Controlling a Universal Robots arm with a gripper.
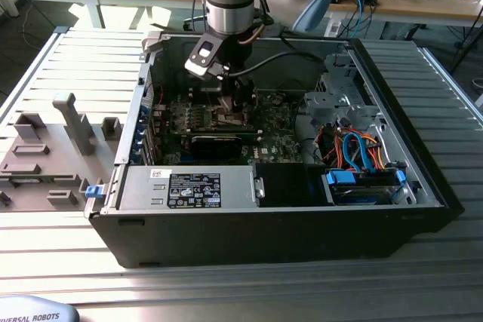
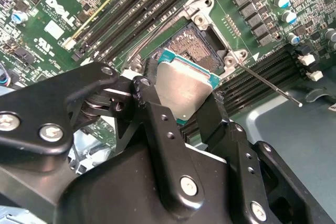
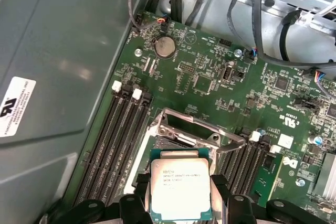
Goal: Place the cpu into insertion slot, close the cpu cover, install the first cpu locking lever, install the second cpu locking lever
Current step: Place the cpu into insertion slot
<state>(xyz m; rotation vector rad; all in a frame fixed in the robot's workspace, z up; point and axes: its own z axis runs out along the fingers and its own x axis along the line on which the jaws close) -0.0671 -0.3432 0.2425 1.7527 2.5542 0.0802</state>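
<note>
Silver-topped, the cpu is pinched at two edges by the end effector. It hangs just above the open insertion slot on the green motherboard.

Open computer case laid on ribbed metal tabletop, pincer positioned inside it. Green motherboard spread beneath pincer. Black memory slots ranged just beside pincer, on both flanks. Coin cell mounted on board farther from pincer, near black cables. Silver power supply, labelled, fitted near pincer, toward exterior camera. Blue and orange cables bundled to exterior view's right of pincer. Grey fixture tray set well apart from pincer, to exterior view's left, outside case.
</note>
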